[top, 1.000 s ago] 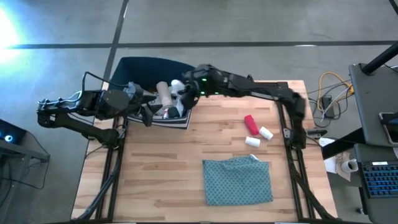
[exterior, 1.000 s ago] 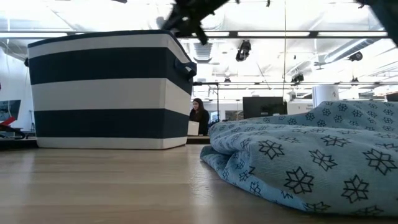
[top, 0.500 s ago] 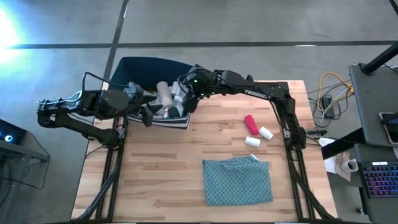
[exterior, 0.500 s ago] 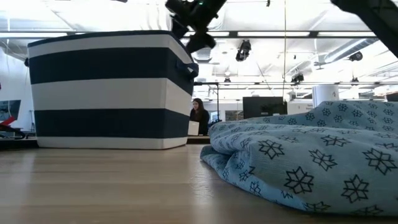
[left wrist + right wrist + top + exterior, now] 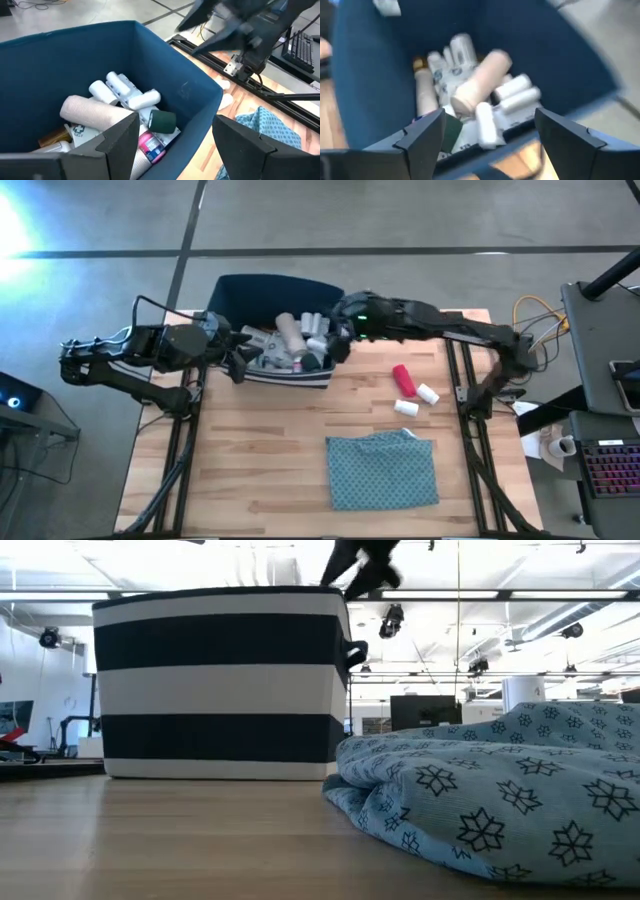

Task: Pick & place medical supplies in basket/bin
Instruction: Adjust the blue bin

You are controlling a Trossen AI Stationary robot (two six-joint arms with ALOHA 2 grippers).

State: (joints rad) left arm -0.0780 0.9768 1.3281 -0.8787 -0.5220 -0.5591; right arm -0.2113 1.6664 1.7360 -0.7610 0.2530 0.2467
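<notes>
The dark navy bin (image 5: 225, 292) with its white stripe (image 5: 220, 690) stands at the table's far left and holds several medical supplies (image 5: 290, 342): white bottles, a beige roll (image 5: 92, 112) and a dark green roll (image 5: 162, 121). My left gripper (image 5: 240, 363) is open at the bin's near left corner, one finger (image 5: 120, 135) over the inside and the other (image 5: 240, 145) outside the wall. My right gripper (image 5: 338, 345) is open just above the bin's right rim, looking in at the supplies (image 5: 480, 95). A red tube (image 5: 402, 377) and two white bottles (image 5: 428, 393) (image 5: 405, 408) lie on the table. My left gripper has a finger on each side of the bin's wall (image 5: 200, 125); whether either one touches it I cannot tell. My right gripper hangs at the bin's right rim (image 5: 495, 147); the blurred view does not show whether a finger meets it.
A teal patterned cloth (image 5: 383, 470) lies bunched on the near right part of the table and fills the low view's right (image 5: 500, 790). Bare wood lies between the bin and the cloth.
My right gripper has opened over the bin and drawn back toward the table's right edge, ending at the bin's right rim. The bin has slid along the table toward the right, staying upright. My left gripper has kept still.
</notes>
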